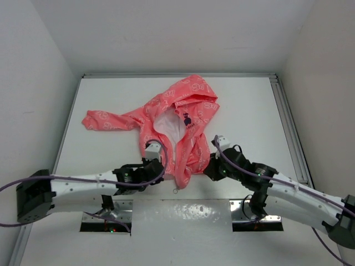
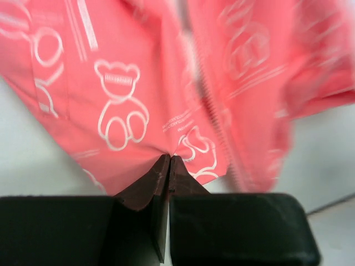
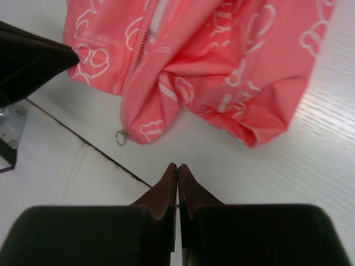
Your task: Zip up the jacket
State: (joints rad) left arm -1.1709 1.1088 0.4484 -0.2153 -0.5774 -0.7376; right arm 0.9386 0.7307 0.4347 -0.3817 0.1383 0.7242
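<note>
The jacket (image 1: 186,108), lettering illegible, seems pinched at its hem by the left gripper (image 2: 169,159); right gripper (image 3: 177,166) closed, empty.

The white bench (image 1: 249,111) carries a pink jacket (image 1: 186,111), lying front-up near its middle with one sleeve (image 1: 105,120) stretched out to the left. A small metal ring (image 3: 121,136), probably the zipper pull, rests on the bench at the hem, near a thin dark seam (image 3: 83,141).
</note>
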